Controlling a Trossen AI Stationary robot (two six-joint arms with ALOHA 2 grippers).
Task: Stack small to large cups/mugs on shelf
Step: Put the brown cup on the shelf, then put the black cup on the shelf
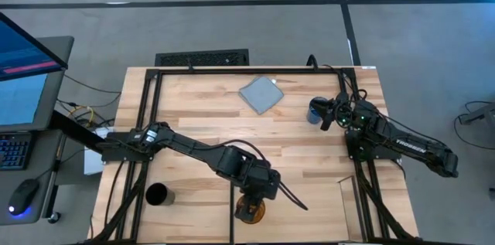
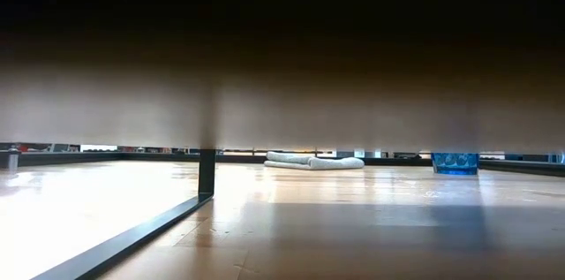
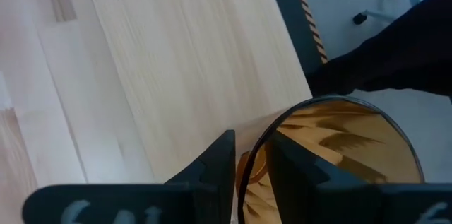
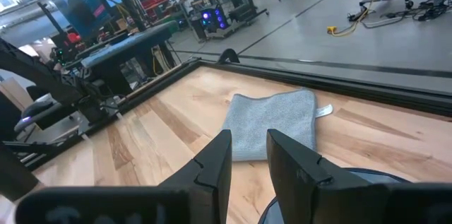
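Observation:
The amber tumbler [image 1: 249, 212] is at the table's near edge, just right of a black divider bar [image 1: 233, 216], with my left gripper [image 1: 257, 192] shut on it. The black cup [image 1: 157, 195] stands on its base on the shelf section [image 1: 197, 208] between the bars. The blue cup [image 1: 315, 110] stands on the wood near the far right; its base shows in the low view [image 2: 455, 163]. My right gripper [image 1: 326, 113] is part open above it. In the low view an amber-brown blur [image 2: 282, 86] fills the upper part. My left gripper holds the amber tumbler by its rim [image 3: 253, 155], one finger [image 3: 220, 162] outside the wall and one [image 3: 296, 171] inside, coming from above. In the low view the table shows under the amber blur, so the tumbler seems lifted clear. My right gripper is above the blue cup, without the rim [image 4: 277, 204] between its fingers, reaching nearly level from the table's right. The cup stands upright with its base on the table.
A grey-blue cloth [image 1: 261, 94] lies folded near the far edge, left of the blue cup, and also shows in the low view [image 2: 313, 161] and the right wrist view [image 4: 272, 125]. Black frame bars [image 1: 147, 121] run along the table's left and right sides. Bare wood lies mid-table.

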